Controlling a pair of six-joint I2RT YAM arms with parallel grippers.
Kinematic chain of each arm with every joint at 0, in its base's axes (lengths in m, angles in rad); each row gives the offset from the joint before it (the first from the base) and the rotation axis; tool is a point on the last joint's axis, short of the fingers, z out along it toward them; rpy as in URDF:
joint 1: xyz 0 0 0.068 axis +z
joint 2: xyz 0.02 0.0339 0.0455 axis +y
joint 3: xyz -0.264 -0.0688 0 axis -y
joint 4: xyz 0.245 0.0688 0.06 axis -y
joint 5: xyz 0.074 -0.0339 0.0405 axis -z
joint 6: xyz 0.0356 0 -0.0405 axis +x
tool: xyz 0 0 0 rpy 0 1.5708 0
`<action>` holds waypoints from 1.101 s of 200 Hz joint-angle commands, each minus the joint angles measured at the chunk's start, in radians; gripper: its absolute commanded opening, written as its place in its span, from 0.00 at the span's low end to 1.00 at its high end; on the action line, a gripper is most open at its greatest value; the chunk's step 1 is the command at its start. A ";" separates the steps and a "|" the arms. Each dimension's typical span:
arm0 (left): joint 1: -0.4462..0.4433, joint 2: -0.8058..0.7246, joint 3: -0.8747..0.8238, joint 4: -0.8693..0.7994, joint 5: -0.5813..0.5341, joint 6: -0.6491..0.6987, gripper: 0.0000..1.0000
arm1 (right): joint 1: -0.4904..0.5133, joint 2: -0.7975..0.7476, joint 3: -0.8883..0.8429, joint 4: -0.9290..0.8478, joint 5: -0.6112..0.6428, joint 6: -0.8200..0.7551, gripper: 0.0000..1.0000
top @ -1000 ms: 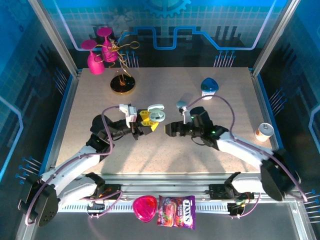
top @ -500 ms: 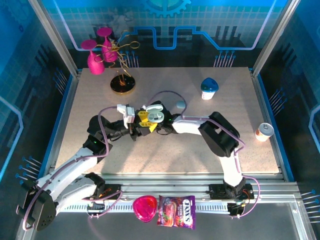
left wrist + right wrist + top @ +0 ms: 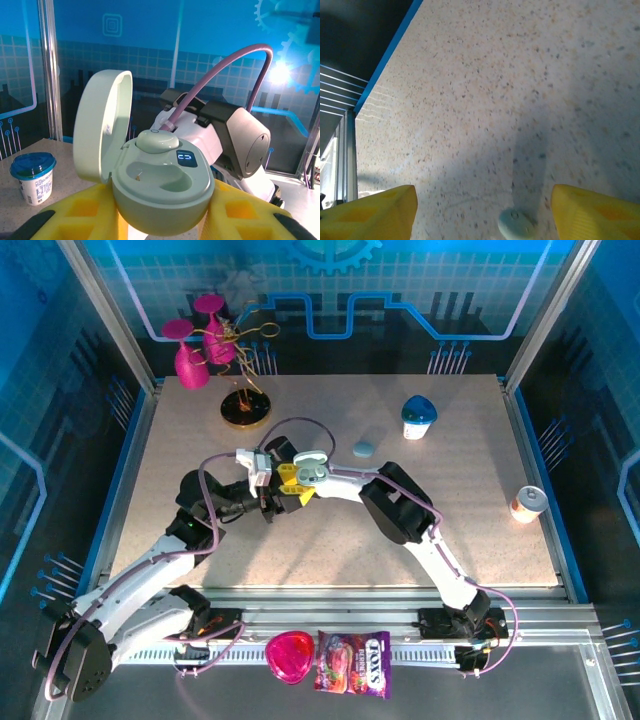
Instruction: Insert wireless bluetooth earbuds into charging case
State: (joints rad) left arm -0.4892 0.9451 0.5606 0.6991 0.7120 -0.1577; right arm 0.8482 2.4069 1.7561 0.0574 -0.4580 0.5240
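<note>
Two grippers, I note: left gripper [image 3: 160, 225] clamped on the open charging case [image 3: 160, 192] above the table [image 3: 480, 460], midway between its side edges; right gripper [image 3: 482, 214] spread, empty, one earbud [image 3: 516, 224] lying between its fingers.

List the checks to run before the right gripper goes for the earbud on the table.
1. Charging case lid open: ok, it stands up at the side.
2. Left gripper shut on the charging case: ok, yellow fingers flank it.
3. A socket free: ok, the front socket is empty; a seated earbud seems to fill the rear one.
4. Loose earbud between the right gripper fingers: ok, slightly off centre.
5. Right gripper open: ok, neither finger touches the bud.
6. Loose earbud's orientation for the socket: cannot tell.
</note>
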 commanded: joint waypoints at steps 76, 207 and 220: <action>-0.005 -0.012 0.024 -0.004 0.018 0.007 0.29 | 0.062 0.037 0.126 -0.342 0.036 -0.197 0.63; -0.005 -0.002 0.019 0.013 0.017 0.005 0.28 | 0.077 -0.035 0.082 -0.369 0.061 -0.216 0.47; -0.006 -0.002 0.019 0.011 0.018 0.005 0.28 | 0.078 -0.036 0.080 -0.367 0.059 -0.214 0.45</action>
State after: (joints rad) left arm -0.4892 0.9451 0.5606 0.6872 0.7120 -0.1574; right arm 0.9096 2.4104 1.8530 -0.2699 -0.3813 0.2985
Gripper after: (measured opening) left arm 0.338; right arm 0.470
